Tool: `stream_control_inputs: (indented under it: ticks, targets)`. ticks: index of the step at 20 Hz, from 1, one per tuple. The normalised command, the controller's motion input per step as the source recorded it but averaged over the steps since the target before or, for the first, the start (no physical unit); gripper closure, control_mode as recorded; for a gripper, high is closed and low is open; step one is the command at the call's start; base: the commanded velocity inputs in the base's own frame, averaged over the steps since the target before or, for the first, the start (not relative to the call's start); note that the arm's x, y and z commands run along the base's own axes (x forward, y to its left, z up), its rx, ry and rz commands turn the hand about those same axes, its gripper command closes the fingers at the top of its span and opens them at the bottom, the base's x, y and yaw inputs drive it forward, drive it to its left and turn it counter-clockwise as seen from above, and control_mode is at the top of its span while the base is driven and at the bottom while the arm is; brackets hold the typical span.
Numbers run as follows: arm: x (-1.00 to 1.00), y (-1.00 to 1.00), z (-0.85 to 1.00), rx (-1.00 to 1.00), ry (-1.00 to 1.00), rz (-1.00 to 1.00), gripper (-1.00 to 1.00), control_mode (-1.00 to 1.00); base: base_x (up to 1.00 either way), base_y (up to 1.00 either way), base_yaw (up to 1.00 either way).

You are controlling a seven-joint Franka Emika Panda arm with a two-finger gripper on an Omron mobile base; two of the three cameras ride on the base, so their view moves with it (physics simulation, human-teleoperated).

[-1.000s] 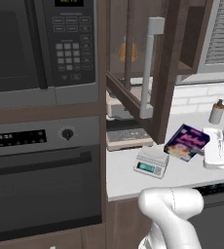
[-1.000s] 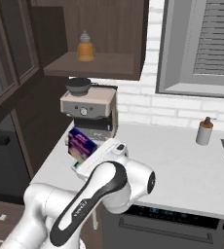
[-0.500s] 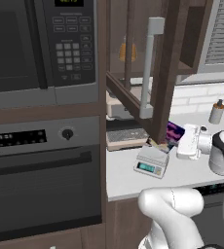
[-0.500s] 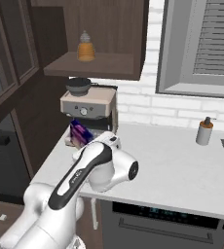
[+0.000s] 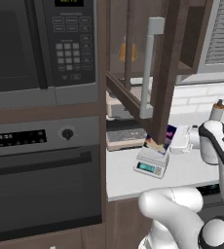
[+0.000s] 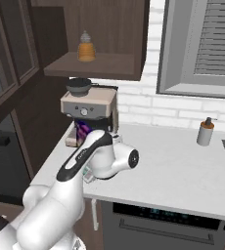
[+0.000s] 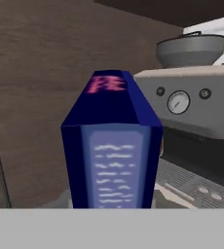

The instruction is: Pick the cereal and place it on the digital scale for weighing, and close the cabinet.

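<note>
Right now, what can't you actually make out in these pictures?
- Whether the cereal rests on the digital scale: left base view, the cabinet door's edge covers the contact.
- The scale in the right base view: behind the arm.
- The gripper's fingertips: hand view, cut off at the bottom behind the box.
- The scale's display reading: too small.
- The orange bottle's label: too small.

On your counter [image 6: 183, 161], the digital scale [image 5: 152, 161] sits near the front left corner, with the cereal [image 5: 159, 141] just above it, tilted. Behind them stands the coffee machine [image 6: 90, 108] against the back wall. Above, the cabinet [image 5: 155, 63] door hangs open, a bottle [image 6: 85, 47] on its shelf. A soap dispenser [image 6: 205, 132] stands toward the counter's right, by the back edge.
</note>
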Motion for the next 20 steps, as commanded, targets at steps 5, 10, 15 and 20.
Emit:
stream_control_inputs:
  ticks: [5,10,15,20]
  targets:
    - [0.52,-0.12,-0.38,-0.01,0.09,0.01,1.0,-1.0,0.0,0.0,0.0]
    - [0.55,0.0,-0.36,0.0,0.0,0.0,1.0,-1.0,0.0,0.0,0.0]
    - [0.25,-0.05,-0.32,-0.01,0.0,0.01,1.0,-1.0,0.0,0.0,0.0]
    - [0.21,-0.05,-0.2,0.0,0.07,0.05,1.0,-1.0,0.0,0.0,0.0]
